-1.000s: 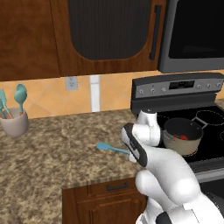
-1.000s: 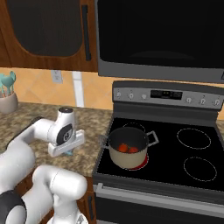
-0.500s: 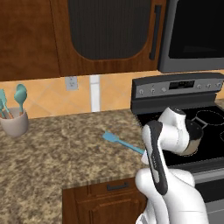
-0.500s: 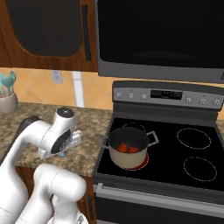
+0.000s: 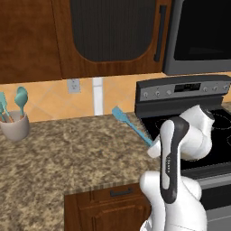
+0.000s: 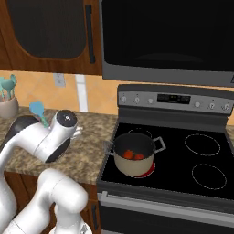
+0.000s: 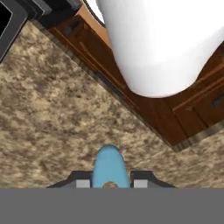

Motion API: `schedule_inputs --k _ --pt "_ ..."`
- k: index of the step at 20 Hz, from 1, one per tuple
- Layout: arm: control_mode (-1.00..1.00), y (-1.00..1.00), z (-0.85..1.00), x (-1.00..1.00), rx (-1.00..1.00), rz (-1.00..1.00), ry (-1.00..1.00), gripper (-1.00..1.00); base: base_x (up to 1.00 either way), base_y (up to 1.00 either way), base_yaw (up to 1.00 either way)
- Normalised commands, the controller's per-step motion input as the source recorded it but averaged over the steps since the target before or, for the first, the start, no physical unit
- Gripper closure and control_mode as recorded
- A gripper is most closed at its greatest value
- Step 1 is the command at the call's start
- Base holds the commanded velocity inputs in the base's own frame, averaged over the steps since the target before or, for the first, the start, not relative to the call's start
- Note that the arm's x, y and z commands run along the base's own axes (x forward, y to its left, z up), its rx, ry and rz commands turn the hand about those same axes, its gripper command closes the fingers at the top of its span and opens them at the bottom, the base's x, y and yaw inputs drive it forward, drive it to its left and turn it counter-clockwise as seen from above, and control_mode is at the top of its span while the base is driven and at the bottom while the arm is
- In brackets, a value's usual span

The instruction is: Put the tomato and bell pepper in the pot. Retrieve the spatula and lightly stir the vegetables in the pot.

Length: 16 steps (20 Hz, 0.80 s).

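My gripper [image 7: 111,183] is shut on the handle of the light-blue spatula [image 7: 110,167], whose rounded end sits between the two fingertips [image 7: 83,182]. In the left base view the spatula [image 5: 131,125] is held in the air above the counter, with its flat head up and to the left and its handle running down into the hand behind my forearm. Its head [image 6: 36,109] also pokes up behind my wrist. The cream pot [image 6: 133,165] stands on the stove's front left burner. The tomato and the bell pepper show inside it as two small red lumps [image 6: 133,155]; which is which I cannot tell.
A beige cup [image 5: 14,127] of teal spoons stands at the back left of the granite counter [image 5: 67,158]. The black stove top [image 6: 201,155] lies to the right with a microwave [image 6: 169,41] above it. Wooden cabinets hang over the counter.
The spatula has come up off the counter in my gripper, and its head now points up toward the back wall. My arm has risen and is still over the counter.
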Motion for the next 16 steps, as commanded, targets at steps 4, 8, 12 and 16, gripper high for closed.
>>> schedule_inputs --k 4,8,12,16 --pt "-1.00 0.65 0.28 -0.20 0.14 -0.61 -0.49 1.00 0.00 0.00 0.00" --pt "-1.00 0.20 0.38 -0.59 0.54 -0.50 -0.09 1.00 0.00 0.00 0.00" --pt "-1.00 0.08 0.38 -0.94 0.70 -0.38 -0.05 1.00 0.00 0.00 0.00" --pt "-1.00 0.11 0.66 -0.47 0.76 -0.27 0.04 1.00 0.00 0.00 0.00"
